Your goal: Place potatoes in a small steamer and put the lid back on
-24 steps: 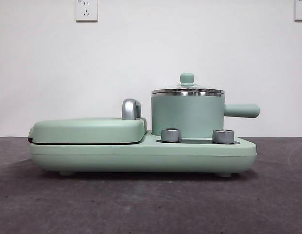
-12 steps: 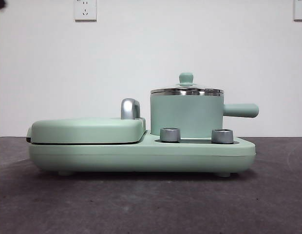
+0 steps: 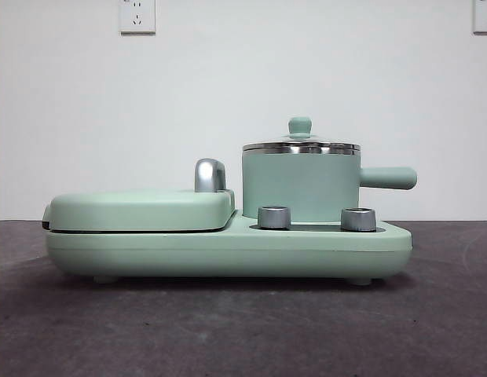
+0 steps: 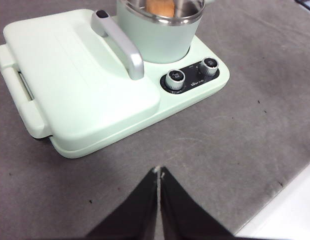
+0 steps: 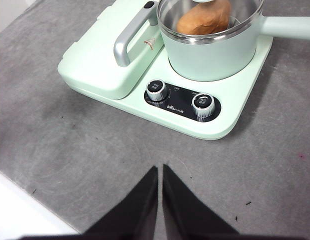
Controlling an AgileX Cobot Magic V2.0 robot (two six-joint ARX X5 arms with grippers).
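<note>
The left gripper (image 4: 159,172) is seen closed and empty, well clear of the small steamer (image 3: 301,187), where the potato (image 5: 204,19) lies under the lid (image 3: 301,144). Little risk is judged, unless the lid is nudged; the right gripper (image 5: 159,169) is likewise closed and empty

The light is bright and soft all over. The wall (image 3: 243,102) looks very white. A thin dark shadow sits under the cooker (image 3: 228,251). The pot rim (image 5: 210,37) shines. Everything looks sharp.
</note>
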